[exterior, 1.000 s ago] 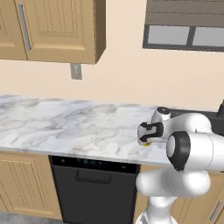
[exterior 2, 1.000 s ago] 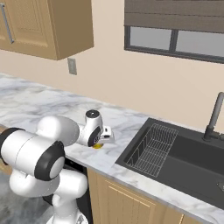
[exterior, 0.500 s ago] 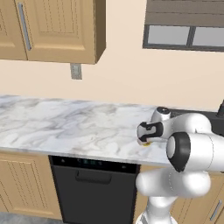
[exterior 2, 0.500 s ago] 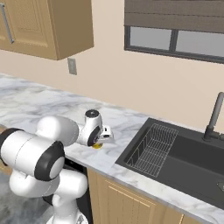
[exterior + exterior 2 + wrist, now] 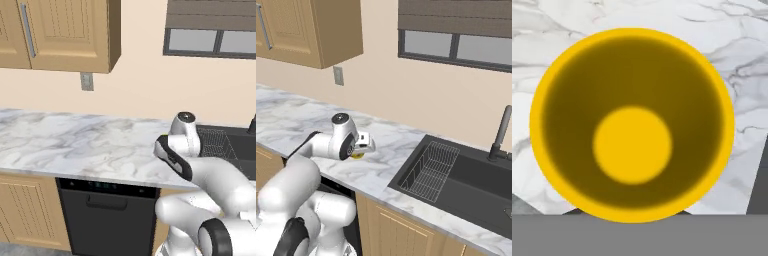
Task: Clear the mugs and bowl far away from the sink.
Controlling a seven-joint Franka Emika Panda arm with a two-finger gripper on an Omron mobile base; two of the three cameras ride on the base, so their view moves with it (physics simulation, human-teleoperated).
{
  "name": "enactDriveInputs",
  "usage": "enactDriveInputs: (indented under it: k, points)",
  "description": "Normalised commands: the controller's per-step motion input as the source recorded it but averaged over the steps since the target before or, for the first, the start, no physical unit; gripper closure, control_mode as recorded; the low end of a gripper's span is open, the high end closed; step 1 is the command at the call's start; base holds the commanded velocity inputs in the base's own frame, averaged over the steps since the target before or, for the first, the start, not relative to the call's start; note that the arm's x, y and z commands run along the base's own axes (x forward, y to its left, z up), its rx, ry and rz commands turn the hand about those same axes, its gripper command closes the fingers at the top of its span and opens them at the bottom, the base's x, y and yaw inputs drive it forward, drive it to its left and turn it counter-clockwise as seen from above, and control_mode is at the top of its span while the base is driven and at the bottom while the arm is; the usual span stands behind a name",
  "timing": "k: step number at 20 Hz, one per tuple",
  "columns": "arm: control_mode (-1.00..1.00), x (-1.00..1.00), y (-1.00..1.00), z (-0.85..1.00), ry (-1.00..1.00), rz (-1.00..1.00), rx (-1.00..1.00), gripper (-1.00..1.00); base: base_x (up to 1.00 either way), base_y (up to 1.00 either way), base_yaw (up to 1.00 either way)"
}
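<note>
A plain yellow mug [image 5: 632,125] stands upright on the white marble counter [image 5: 301,115], and the hand view looks straight down into it. In the right base view a sliver of the yellow mug [image 5: 358,155] shows under the hand. My gripper [image 5: 361,151] points down at the mug, just left of the sink [image 5: 466,175]. Its fingers sit at the mug's near rim, mostly hidden, so their grip is unclear. The bowl is out of view.
The sink is a dark basin with a wire rack [image 5: 428,170] and a dark faucet [image 5: 500,132]. The counter stretches to the left [image 5: 75,142], under the wooden wall cabinets [image 5: 60,32]. A black dishwasher [image 5: 107,210] sits below the counter.
</note>
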Motion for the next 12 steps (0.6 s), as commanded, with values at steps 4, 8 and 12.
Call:
enactDriveInputs:
  k: [4,8,12]
  points:
    - [-1.00,-0.39,0.13,0.95,-0.08,-0.14,-0.07,1.00,0.00,0.00,0.00]
    - [-1.00,-0.58,-0.01,0.92,-0.01,-0.13,0.00,1.00,0.00,0.00,0.00]
    - [-1.00,-0.47,0.00,0.79,0.00,-0.03,0.00,1.00,0.00,0.00,0.00]
